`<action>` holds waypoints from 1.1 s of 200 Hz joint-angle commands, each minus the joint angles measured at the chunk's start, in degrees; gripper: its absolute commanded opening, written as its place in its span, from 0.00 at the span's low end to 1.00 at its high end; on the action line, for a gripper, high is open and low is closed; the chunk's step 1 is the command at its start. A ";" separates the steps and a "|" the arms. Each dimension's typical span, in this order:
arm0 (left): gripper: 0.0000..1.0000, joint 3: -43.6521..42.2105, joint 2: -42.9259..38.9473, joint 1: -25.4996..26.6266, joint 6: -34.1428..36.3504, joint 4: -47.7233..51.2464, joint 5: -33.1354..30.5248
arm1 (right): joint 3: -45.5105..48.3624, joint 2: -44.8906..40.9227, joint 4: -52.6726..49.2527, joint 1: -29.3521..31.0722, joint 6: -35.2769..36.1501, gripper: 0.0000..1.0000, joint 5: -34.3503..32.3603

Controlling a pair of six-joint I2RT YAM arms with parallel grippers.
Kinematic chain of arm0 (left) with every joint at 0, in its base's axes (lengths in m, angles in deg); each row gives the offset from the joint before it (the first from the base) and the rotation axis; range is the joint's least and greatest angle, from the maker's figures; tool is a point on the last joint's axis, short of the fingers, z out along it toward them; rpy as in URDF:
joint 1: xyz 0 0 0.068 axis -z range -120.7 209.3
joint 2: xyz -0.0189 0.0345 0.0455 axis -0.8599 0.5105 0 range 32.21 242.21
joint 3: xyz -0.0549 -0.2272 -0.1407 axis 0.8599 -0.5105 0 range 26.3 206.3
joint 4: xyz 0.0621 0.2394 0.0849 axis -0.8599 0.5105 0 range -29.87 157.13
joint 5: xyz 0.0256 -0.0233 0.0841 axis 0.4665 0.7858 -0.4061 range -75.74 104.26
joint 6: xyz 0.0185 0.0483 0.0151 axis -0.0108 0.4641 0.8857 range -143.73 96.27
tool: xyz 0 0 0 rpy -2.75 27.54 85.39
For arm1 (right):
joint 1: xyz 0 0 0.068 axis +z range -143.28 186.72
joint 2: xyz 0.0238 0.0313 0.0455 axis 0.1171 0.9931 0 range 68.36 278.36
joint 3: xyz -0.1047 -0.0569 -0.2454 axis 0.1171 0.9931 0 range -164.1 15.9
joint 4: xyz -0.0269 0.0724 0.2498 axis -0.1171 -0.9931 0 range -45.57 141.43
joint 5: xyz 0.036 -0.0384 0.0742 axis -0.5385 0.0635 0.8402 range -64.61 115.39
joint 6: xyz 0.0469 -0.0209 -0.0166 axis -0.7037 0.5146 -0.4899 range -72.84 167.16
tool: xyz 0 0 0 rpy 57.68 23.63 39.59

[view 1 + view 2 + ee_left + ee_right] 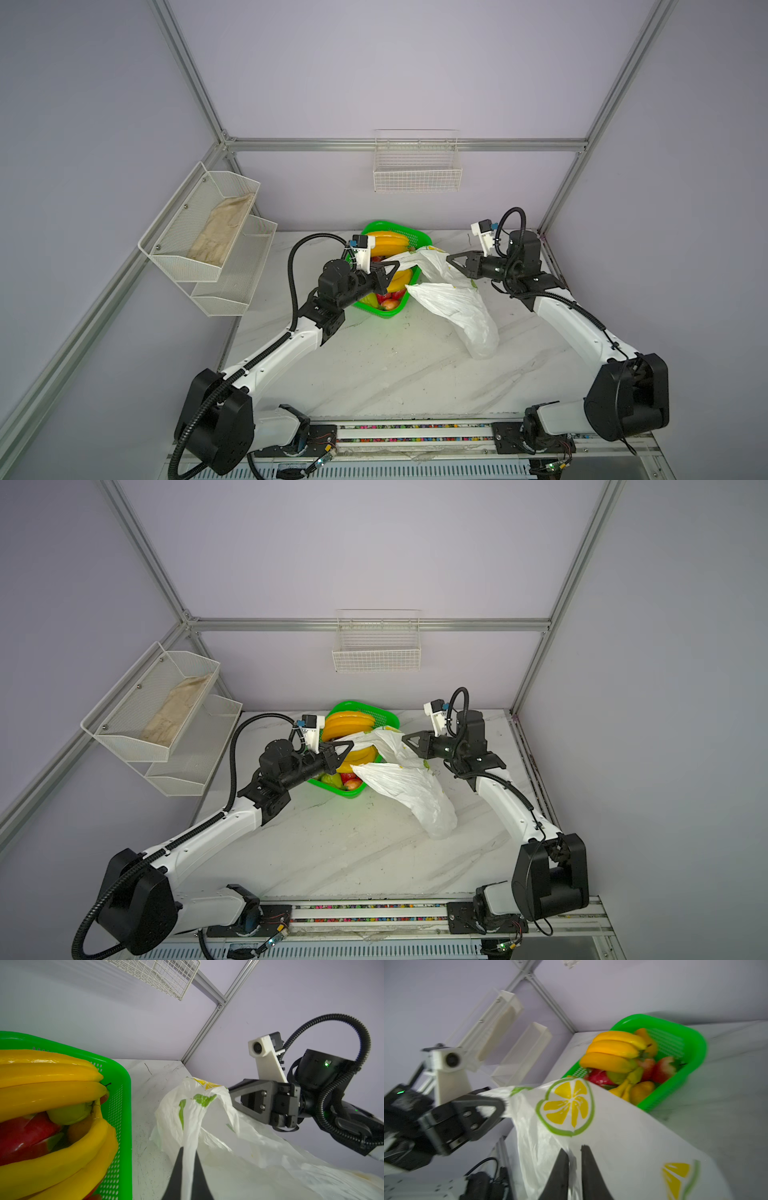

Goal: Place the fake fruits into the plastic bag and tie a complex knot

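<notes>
White arms (274, 353) — black joints (336, 284), ribbed cables (292, 274)

Near half of table open; far centre jammed.
Bare table (374, 382) on the near side, btwn the two arms, gives wide room to pass. At far centre the green basket (417, 237) is heaped w/ fake fruits (388, 242). The plastic bag (461, 309) spans across the basket's top, pinched in the left gripper (392, 266), w/ the right gripper (452, 257) at its far edge, then sags onto the table just right, barring that side. Left wall shelf (208, 249) & far wire basket (417, 174) hang well apart.
</notes>
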 commanded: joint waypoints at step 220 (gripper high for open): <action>0.00 17.91 5.68 2.91 7.54 18.48 -1.55 | -13.55 -0.25 -32.31 23.34 21.45 0.76 -61.32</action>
